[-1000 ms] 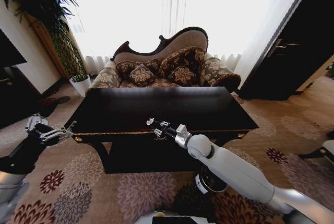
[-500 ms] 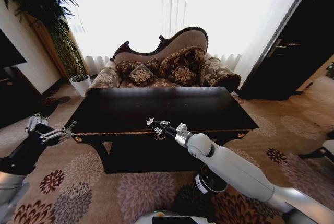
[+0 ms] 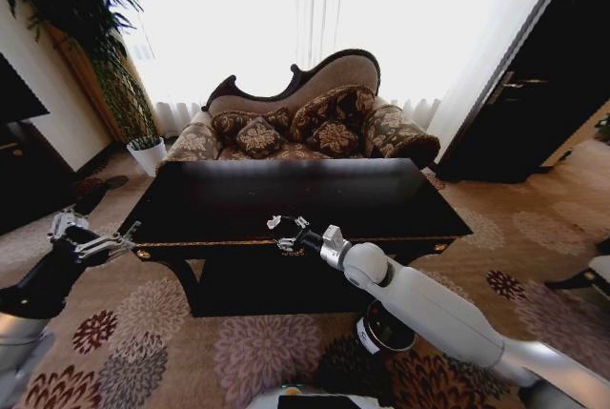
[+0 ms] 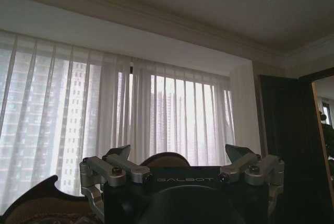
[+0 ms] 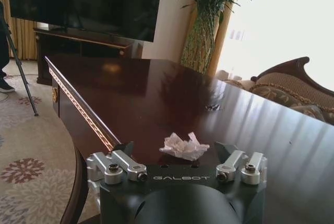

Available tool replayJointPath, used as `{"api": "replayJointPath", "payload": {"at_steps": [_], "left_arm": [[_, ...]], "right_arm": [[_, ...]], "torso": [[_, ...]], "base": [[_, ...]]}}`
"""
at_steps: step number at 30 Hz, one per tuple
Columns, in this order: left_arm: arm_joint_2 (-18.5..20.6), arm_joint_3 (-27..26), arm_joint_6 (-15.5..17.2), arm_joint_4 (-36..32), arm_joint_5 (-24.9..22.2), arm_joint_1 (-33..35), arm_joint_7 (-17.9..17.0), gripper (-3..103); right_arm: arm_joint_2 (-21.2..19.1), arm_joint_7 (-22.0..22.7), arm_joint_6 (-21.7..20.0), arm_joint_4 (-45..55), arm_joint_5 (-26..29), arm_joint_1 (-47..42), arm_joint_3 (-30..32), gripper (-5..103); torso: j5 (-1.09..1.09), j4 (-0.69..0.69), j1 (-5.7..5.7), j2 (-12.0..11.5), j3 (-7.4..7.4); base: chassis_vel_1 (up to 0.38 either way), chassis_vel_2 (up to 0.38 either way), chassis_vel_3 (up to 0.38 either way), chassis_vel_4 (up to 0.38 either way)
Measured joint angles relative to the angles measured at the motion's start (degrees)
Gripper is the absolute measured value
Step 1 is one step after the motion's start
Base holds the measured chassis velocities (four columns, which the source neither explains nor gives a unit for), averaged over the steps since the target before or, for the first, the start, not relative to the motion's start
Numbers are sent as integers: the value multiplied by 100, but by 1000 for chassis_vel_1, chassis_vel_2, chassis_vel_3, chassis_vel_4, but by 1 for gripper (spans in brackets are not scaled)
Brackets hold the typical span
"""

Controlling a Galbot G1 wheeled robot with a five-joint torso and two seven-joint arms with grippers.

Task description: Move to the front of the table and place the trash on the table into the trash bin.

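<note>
Glossy black table [image 3: 238, 201] with gold trim, white crumpled trash [image 5: 181, 146], floral carpet [image 3: 248, 352].

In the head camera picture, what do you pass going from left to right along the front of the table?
Left end effector → crumpled white paper → right end effector → trash bin, low by the table.

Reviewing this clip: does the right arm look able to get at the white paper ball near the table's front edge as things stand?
Probably yes. The right gripper is open and lined up on the white paper ball on the table, with nothing between them. The left gripper hangs off the table's left end.
</note>
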Motion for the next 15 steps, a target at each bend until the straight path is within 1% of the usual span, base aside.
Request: {"api": "replayJointPath", "payload": {"at_steps": [2, 3, 15], "left_arm": [[-9, 4, 1, -2, 12, 3, 0, 100], [-14, 5, 0, -4, 16, 6, 1, 100], [-30, -65, 0, -18, 19, 61, 2, 100]], "right_arm": [[34, 18, -4, -13, -1, 79, -104, 96], [56, 29, -9, -37, -6, 129, -166, 99], [276, 64, -11, -416, -19, 710, -690, 100]], "torso": [[0, 0, 0, 0, 0], [-1, 1, 0, 0, 0], [0, 1, 0, 0, 0]], "base": [[0, 0, 0, 0], [0, 0, 0, 0], [0, 0, 0, 0]]}}
